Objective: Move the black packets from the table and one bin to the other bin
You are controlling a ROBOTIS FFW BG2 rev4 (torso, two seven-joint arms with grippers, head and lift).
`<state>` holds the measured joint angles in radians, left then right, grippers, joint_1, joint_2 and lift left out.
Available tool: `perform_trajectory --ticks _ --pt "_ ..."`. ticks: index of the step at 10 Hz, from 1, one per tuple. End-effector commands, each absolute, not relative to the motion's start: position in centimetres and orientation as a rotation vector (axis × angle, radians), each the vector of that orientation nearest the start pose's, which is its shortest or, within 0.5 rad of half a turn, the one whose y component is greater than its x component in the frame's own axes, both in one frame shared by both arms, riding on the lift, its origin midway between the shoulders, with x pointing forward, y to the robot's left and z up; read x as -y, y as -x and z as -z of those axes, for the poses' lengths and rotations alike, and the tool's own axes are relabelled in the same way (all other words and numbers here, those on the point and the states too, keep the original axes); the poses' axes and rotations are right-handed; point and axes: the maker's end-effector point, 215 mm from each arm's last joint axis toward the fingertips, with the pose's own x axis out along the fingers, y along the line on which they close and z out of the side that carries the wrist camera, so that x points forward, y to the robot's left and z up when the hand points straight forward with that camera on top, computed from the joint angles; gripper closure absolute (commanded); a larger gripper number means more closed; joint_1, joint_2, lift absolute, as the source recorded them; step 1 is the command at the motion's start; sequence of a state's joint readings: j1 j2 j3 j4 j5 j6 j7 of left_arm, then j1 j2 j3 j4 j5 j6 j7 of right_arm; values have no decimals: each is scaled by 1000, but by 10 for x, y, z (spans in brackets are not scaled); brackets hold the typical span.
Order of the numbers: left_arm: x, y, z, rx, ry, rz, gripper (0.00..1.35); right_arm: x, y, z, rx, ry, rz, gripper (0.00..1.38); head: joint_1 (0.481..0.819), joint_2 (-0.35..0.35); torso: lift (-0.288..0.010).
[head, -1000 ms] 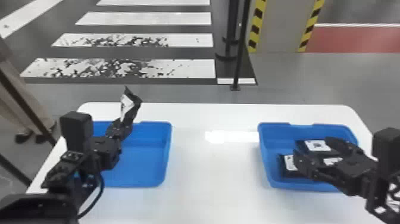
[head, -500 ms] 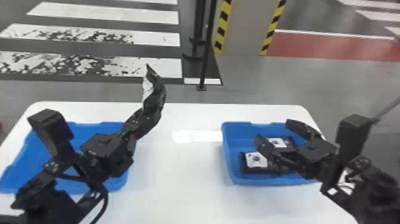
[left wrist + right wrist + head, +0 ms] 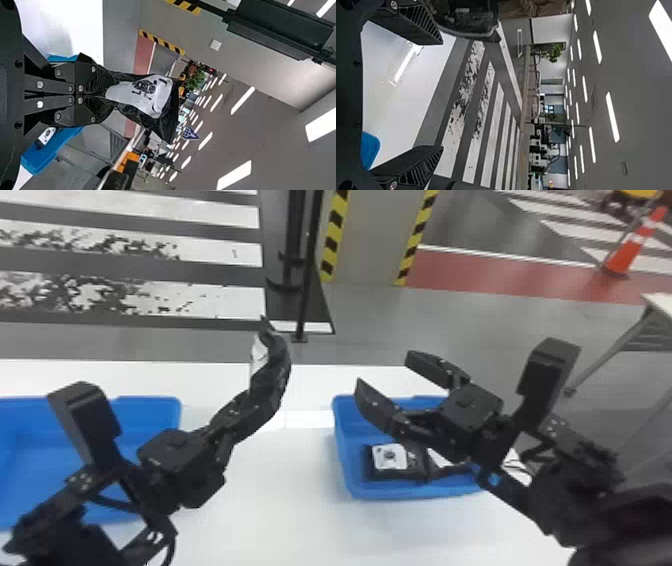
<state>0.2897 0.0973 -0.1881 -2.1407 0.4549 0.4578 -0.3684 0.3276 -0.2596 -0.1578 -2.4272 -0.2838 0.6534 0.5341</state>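
Observation:
My left gripper (image 3: 248,397) is raised over the middle of the table, shut on a black packet (image 3: 272,357) with a white label. In the left wrist view the packet (image 3: 146,93) juts out from the left gripper (image 3: 105,95). My right gripper (image 3: 382,367) is held above the right blue bin (image 3: 345,470), its fingers spread apart with nothing between them; in the right wrist view the right gripper (image 3: 441,95) stands open too. Another black packet (image 3: 390,456) with a white label lies in the right bin, partly hidden by the right arm.
The left blue bin (image 3: 150,410) stands on the white table (image 3: 280,500) behind the left arm. Beyond the table are a dark pole (image 3: 306,265) and a striped pillar (image 3: 372,240). An orange cone (image 3: 627,252) stands far right.
The head view has shifted rightward. My left gripper has moved right with its packet, from over the left bin to mid-table. My right gripper has risen from the right bin's packets.

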Motion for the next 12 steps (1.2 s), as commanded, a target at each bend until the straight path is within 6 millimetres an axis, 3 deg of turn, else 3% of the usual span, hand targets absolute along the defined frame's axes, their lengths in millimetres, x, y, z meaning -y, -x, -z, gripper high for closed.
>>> perform_trajectory --ticks 1,3,5,8,9,12 --pt "-32 -451 297 -173 385 690 1213 148 -440 228 -181 -13 -690 75 695 -210 -110" --pt "-48 -455 305 -185 373 667 1213 151 -446 242 -235 -79 -726 75 695 -144 -110" --pt "-33 -448 298 -174 401 707 1213 142 -459 239 -210 -122 -785 78 695 -130 -110" --pt "-17 -442 294 -173 412 748 1213 88 -448 215 -172 -166 -930 78 695 -127 -110" --pt "-12 -439 292 -171 424 761 1213 80 -447 210 -167 -164 -954 81 695 -109 -110" --pt "8 -430 282 -156 452 812 1213 81 -465 203 -153 -143 -957 111 695 -99 -110"
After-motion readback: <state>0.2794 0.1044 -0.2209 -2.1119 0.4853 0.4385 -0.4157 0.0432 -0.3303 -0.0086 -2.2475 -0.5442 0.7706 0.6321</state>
